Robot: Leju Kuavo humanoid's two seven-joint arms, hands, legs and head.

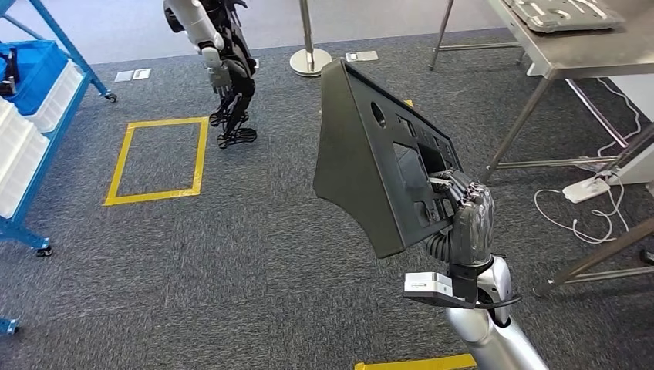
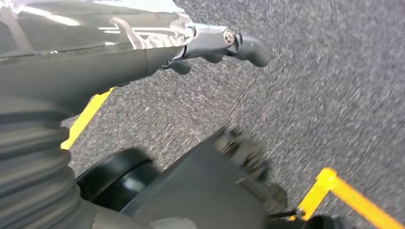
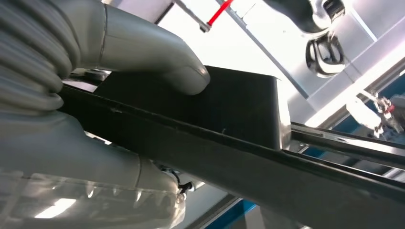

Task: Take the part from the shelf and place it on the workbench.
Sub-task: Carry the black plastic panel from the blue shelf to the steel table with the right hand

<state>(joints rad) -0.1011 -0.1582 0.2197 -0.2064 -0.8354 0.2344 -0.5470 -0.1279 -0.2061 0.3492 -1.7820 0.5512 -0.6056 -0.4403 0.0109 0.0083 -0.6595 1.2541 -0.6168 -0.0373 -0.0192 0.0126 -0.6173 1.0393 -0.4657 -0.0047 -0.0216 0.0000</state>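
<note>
Part, a large black moulded plastic panel with cut-outs, was up over the grey carpet, clamped by the right hand in its fingers. Carrying seemed underway; next came reaching the steel table. Left hand: empty.

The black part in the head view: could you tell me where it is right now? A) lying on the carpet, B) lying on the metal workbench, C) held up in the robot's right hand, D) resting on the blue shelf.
C: the right hand grips the black part, upright above the carpet.
</note>
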